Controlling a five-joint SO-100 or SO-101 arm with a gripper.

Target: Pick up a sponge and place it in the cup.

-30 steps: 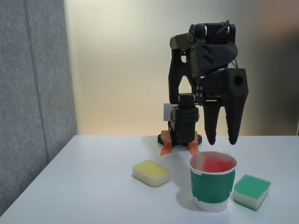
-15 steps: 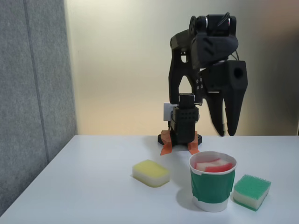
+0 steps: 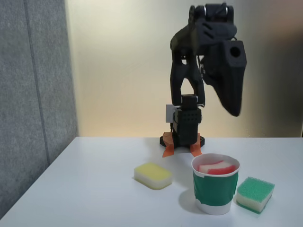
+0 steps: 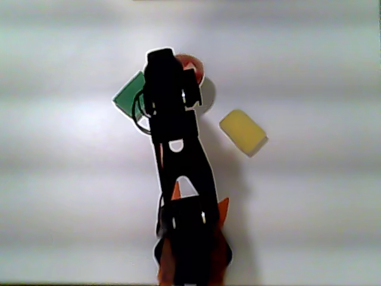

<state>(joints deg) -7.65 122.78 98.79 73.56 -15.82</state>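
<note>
Tool (image 3: 233, 111) hangs high above the cup (image 3: 215, 191) with its two fingers pressed together and empty, and because the sponge (image 3: 217, 168) lies already inside the cup, I judge the retreat should go straight upward and back, without touching the rim or the green sponge (image 3: 255, 194) beside it.

Colours popping on a white table (image 3: 94, 189)

The sponge (image 3: 216, 168) is showing red-pink over white inside the cup (image 3: 215, 189), which is wearing a wide dark green band under a white rim; a yellow-topped sponge (image 3: 152, 175) is glowing on the left in the fixed view, a green-topped sponge (image 3: 255, 194) with a pale base is sitting on the right, and the black arm (image 3: 208, 52) is standing on orange tape (image 3: 168, 150)
</note>
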